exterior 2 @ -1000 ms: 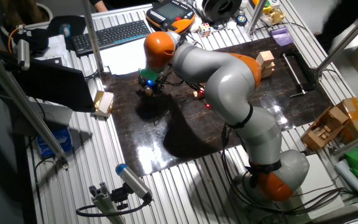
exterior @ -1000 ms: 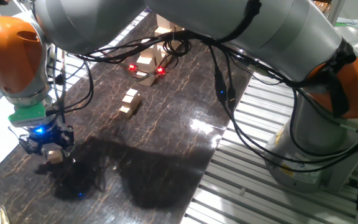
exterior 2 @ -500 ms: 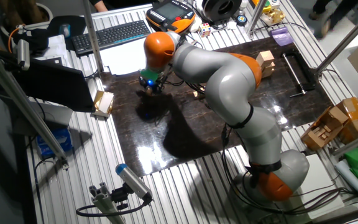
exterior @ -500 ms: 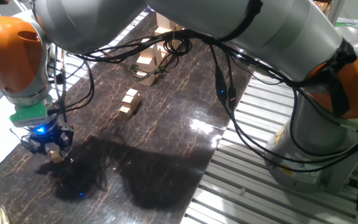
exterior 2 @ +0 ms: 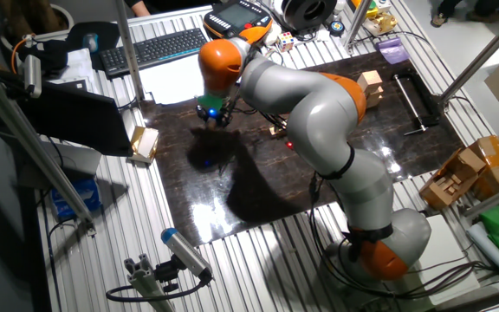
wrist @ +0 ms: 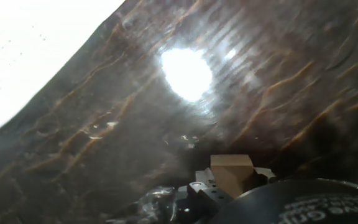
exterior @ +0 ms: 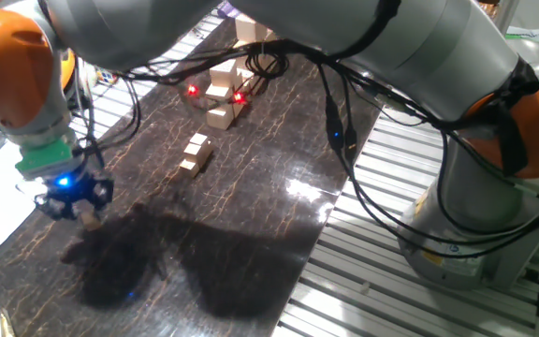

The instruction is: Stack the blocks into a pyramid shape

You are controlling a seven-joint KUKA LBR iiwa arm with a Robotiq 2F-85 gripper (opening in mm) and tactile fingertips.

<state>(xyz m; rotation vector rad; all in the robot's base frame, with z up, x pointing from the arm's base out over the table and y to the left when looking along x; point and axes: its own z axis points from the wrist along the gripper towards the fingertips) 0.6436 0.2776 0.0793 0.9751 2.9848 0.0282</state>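
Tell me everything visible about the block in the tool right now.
The block is a small plain cube of light tan wood, with no marks that show. It sits between the fingers of the tool, which is shut on it, and hangs above the dark table, clear of it. It is near the table's corner, far from the other blocks.

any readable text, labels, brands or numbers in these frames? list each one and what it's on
None readable.
Keyboard: key legends too small to read.
Handheld control pendant: screen and markings blurred.
Small wooden cube held in the pincer: plain, no marking.
Dark tabletop: only marbled veining.
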